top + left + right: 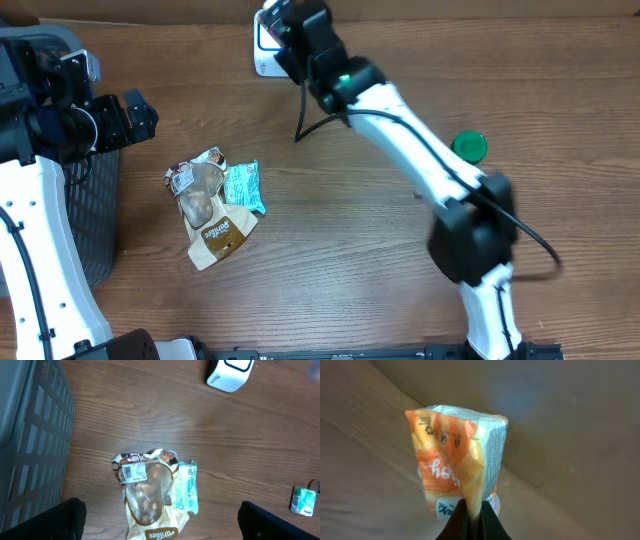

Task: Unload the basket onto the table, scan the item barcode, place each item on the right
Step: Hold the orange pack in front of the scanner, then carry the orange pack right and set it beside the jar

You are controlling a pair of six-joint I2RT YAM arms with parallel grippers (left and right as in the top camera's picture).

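Overhead, the wood-grain surface (pixel 330 260) carries two crinkly packets left of centre, a clear-and-brown pouch (pixel 212 215) touching a teal wrapper (pixel 243 187), and one round green object (pixel 468 147) at right, with bare room between. The right hand (pixel 283 35) hangs over the white boxy scanner (pixel 262 50) at the far edge; the left hand (pixel 140 113) sits beside a dark mesh basket (pixel 100 220). From the left wrist, its fingers (pixel 65 520) gape wide, holding nothing. From the right wrist, the shut hand pinches one glossy orange packet (pixel 455 455).
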